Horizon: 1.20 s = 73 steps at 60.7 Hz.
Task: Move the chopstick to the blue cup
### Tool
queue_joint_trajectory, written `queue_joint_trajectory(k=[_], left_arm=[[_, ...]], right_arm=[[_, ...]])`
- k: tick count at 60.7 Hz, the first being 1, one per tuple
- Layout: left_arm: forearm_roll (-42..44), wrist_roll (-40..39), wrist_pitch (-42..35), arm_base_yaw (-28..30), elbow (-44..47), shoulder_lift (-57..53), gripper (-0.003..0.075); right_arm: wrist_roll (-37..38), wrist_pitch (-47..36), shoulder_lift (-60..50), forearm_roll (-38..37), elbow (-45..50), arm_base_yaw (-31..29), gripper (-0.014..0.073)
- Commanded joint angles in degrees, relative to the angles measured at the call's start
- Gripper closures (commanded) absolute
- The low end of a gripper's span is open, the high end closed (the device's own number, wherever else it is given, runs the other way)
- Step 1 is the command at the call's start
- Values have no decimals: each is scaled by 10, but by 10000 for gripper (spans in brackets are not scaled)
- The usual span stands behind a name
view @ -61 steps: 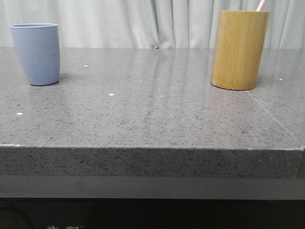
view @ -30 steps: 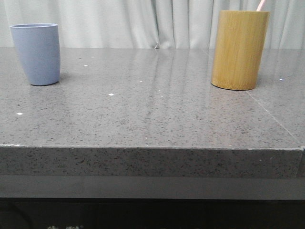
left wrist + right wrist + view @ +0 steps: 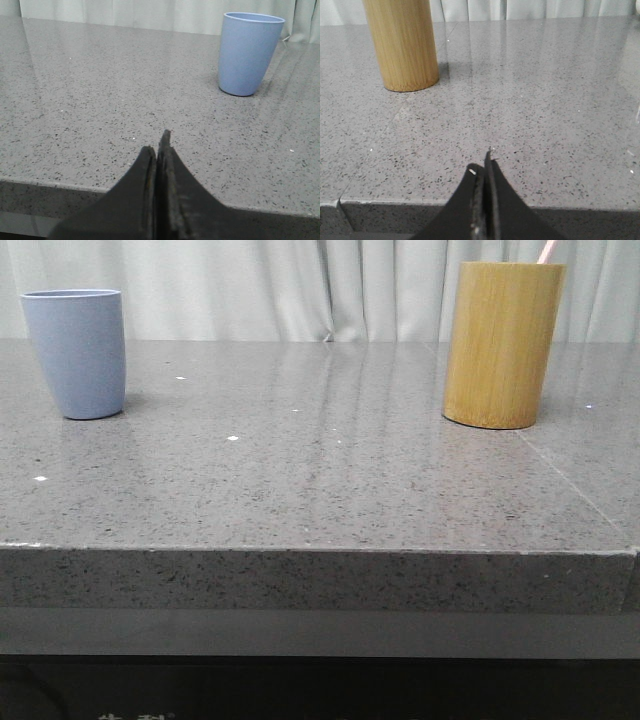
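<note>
The blue cup (image 3: 76,353) stands upright at the far left of the grey stone table; it also shows in the left wrist view (image 3: 248,53). A pale pink chopstick tip (image 3: 547,251) sticks out of the tall bamboo holder (image 3: 502,344) at the far right; the holder also shows in the right wrist view (image 3: 403,44), its top cut off. My left gripper (image 3: 159,145) is shut and empty over the table's front edge, well short of the cup. My right gripper (image 3: 486,165) is shut and empty over the front edge, short of the holder. Neither gripper shows in the front view.
The grey speckled table (image 3: 320,470) has a seam line running near the holder's base (image 3: 575,485). White curtains (image 3: 300,285) hang behind the table. The table's front edge (image 3: 320,552) lies just below both grippers.
</note>
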Motion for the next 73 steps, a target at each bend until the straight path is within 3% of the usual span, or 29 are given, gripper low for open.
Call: queue_joint_trajectory(k=[1,13,23,30,36,42,53,73], left_arm=[[-6,-5,-56,1,4,-14,739],[-6,-5,-64,1,4,-14,739],[-6,-5,-147,1,0,-14,739],[-6,-5,-163,1,-35,-12,739],[-6,-5,-127,1,-88,-1,739],[-2,-5,-43,1,-158,34,739],[12,-5,65,1,-291,161,739],[20,0,72,1,-342,262,739]], right_arm=[[-5,-45,-12,-2,-3,-4,661],[-5,-64,-12,-1,-4,-3,661],[-5,-74,-12,-1,-38,-3,661],[-5,-68,-12,-2,-85,-3,661],[-5,-34,-4,-8,-141,-3,661],[-5,21,24,-33,-209,-3,660],[-5,105,115,-64,-315,-3,660],[-5,131,163,-64,-361,-3,660]])
